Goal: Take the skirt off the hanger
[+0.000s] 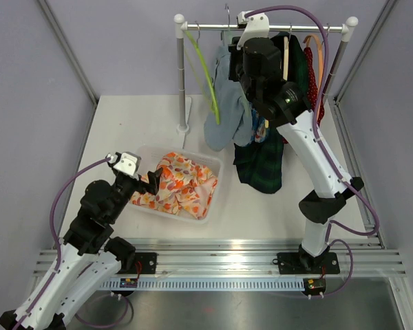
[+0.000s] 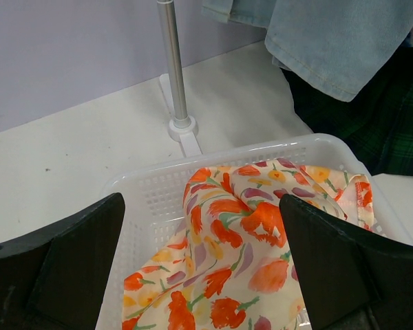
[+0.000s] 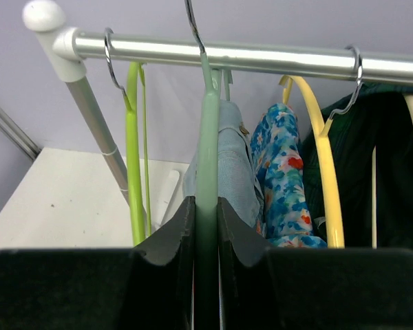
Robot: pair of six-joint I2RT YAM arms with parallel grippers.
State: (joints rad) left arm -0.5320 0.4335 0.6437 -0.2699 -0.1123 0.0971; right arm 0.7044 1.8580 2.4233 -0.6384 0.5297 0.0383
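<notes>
Under the rail (image 3: 261,58), the hanger (image 3: 207,137) was pinched by the right claw (image 3: 206,213); the left claw (image 2: 201,227) was spread open; the skirt (image 3: 230,165), judged soft, was best taken at its waistband.

The rail (image 3: 227,58) is polished, shiny metal. Below the rail, the pale green hanger (image 3: 208,137) is smooth plastic and the lime hanger (image 3: 132,137) glossy plastic. The denim skirt (image 2: 330,41) is matt, coarse-woven cloth; the basket (image 2: 151,196), farther below the rail, is white perforated plastic.
</notes>
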